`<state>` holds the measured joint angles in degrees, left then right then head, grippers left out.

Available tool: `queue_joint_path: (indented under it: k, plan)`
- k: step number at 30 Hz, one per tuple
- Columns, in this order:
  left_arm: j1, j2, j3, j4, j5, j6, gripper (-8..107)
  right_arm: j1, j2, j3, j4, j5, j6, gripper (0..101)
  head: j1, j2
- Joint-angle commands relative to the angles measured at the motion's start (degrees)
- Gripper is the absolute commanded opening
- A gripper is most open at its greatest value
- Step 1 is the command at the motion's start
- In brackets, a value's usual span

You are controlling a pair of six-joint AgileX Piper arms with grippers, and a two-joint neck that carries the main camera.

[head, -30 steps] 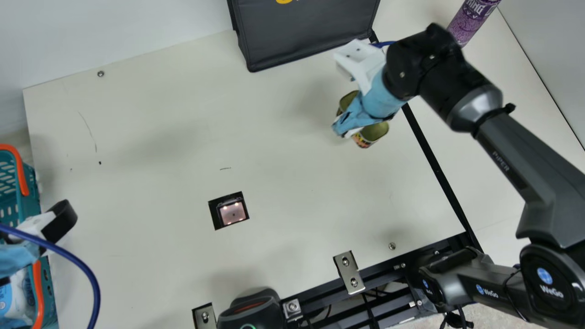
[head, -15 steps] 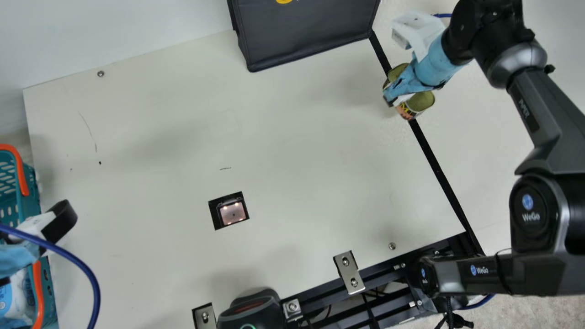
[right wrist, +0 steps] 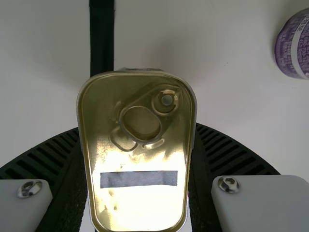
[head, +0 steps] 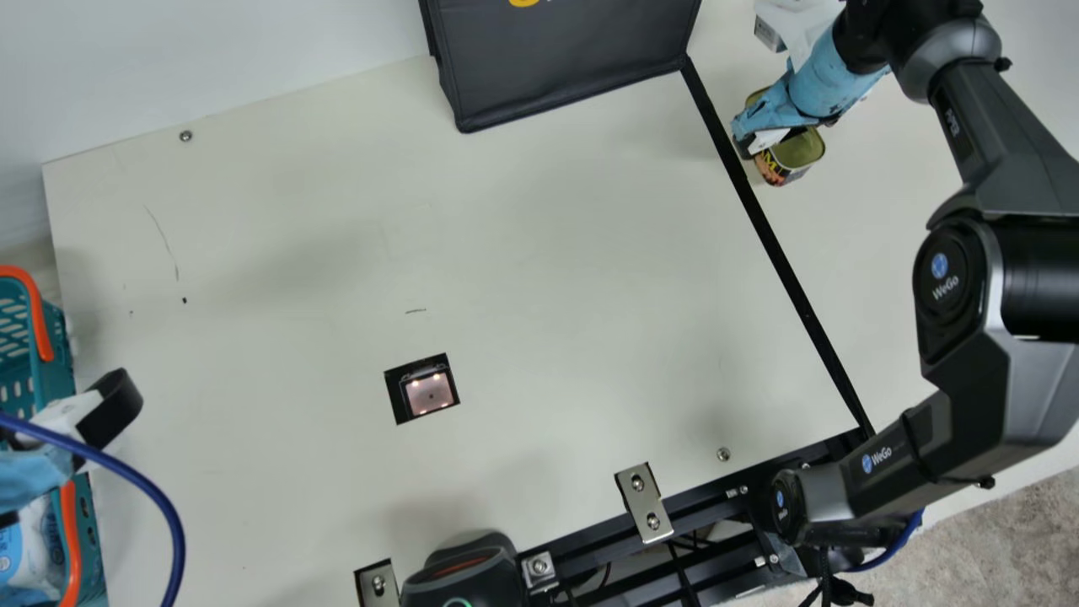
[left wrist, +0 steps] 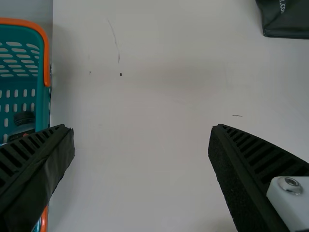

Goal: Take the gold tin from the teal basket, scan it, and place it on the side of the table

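Far left of the scanner window [head: 422,389], the teal basket [head: 57,375] sits at the edge of the table [head: 278,354], its orange handle [head: 38,312] folded down and a white and blue packet [head: 32,548] inside. The left tool [head: 74,421] is also left of the window, overlapping the basket in the main view; its fingers are spread wide with nothing between them. A blue cable [head: 135,476] arcs between that tool and the window. Just on the window's near side is a dark scanner [head: 459,577], and well beyond its far side, somewhat to the right, a black bag [head: 565,63]. Farther right of the window, a black strip [head: 784,261] runs across the table. The right tool [head: 780,126] is to the window's far right, its fingers closed against both long sides of the gold tin [head: 799,153], lid and ring pull facing the wrist camera. I can't tell whether the tin touches the table. Farther from the window than the strip, the right wrist view shows a purple container [right wrist: 294,46], apart from the tin.
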<state>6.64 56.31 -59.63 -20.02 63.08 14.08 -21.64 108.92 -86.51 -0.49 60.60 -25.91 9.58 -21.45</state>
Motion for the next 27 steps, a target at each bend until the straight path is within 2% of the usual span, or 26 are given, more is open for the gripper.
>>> queue_joint_path:
  k: [1, 11, 20, 27]
  plan:
    - [0.00, 0.00, 0.00, 0.00, 0.00, 0.00, 90, -0.01, 1.41, -1.92, -0.74, 0.33, 0.85, 0, -1.66, -0.13]
    - [0.00, 0.00, 0.00, 0.00, 0.00, 0.00, 90, 0.53, 6.24, -7.34, -3.71, 1.13, 3.91, 0, -1.66, -0.13]
    - [0.00, 0.00, 0.00, 0.00, 0.00, 0.00, 90, 1.12, 8.44, -8.62, -5.61, 1.20, 5.72, 0, -1.66, -0.13]
    - [0.00, 0.00, 0.00, 0.00, 0.00, 0.00, 90, 1.23, 9.26, -8.90, -6.57, 0.86, 6.64, 23, -1.66, -0.13]
